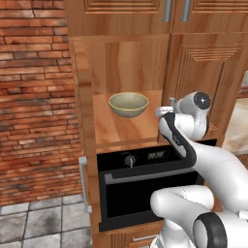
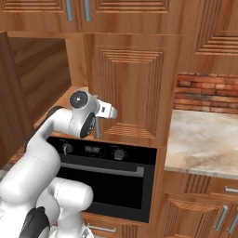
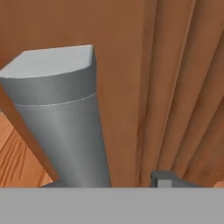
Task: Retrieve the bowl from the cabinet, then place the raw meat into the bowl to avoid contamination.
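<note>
Seen from the left base: bowl (image 1: 128, 104) mid-shelf in the open cabinet (image 1: 121, 68), bare wood around; from the right, gripper (image 2: 108, 111) at the door's handle (image 2: 98, 126); hand view: handle (image 3: 63, 113) close, grip state unclear.

We find no text, label, brand or sign that can be read. The one candidate is a small digital display (image 1: 156, 155) on the black oven's control panel (image 2: 100, 149), set between the two round knobs (image 2: 68, 148). It shows pale marks that look like digits, but they are too small and blurred for us to make out. The wooden cabinet doors (image 2: 135, 88) above the oven carry no lettering.
</note>
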Tool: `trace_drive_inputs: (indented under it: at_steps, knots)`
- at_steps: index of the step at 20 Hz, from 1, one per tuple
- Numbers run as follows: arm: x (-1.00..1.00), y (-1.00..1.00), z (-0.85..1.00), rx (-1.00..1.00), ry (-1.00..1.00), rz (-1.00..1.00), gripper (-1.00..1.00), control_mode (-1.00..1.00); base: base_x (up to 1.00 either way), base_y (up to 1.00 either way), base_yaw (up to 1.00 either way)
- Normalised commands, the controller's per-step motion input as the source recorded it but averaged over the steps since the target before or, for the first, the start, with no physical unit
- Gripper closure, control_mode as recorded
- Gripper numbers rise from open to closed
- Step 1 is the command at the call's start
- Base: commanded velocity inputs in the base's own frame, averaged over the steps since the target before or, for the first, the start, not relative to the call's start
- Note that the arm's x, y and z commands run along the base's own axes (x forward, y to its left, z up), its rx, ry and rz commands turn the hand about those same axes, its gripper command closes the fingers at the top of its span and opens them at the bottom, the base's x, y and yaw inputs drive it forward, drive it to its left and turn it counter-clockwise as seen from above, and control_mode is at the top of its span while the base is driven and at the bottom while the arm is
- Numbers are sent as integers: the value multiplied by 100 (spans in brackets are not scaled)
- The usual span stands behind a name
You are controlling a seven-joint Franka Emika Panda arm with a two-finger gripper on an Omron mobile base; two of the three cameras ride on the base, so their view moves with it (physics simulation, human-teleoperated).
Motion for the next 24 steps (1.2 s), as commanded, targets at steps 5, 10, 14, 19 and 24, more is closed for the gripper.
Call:
trace_drive_inputs:
  at_steps: [5, 10, 14, 19, 24]
  knots:
    - [-8, 0, -16, 0, 28, 2, 100, -100, 0, 0, 0]
    - [-60, -9, -9, 0, 21, 3, 100, -100, 0, 0, 0]
    - [-94, -37, -22, 0, 3, 0, 100, -100, 0, 0, 0]
    - [-100, -46, -13, 4, -1, 0, 100, -100, 0, 0, 0]
    - [-86, -44, -12, 7, 0, 1, 100, -100, 0, 0, 0]
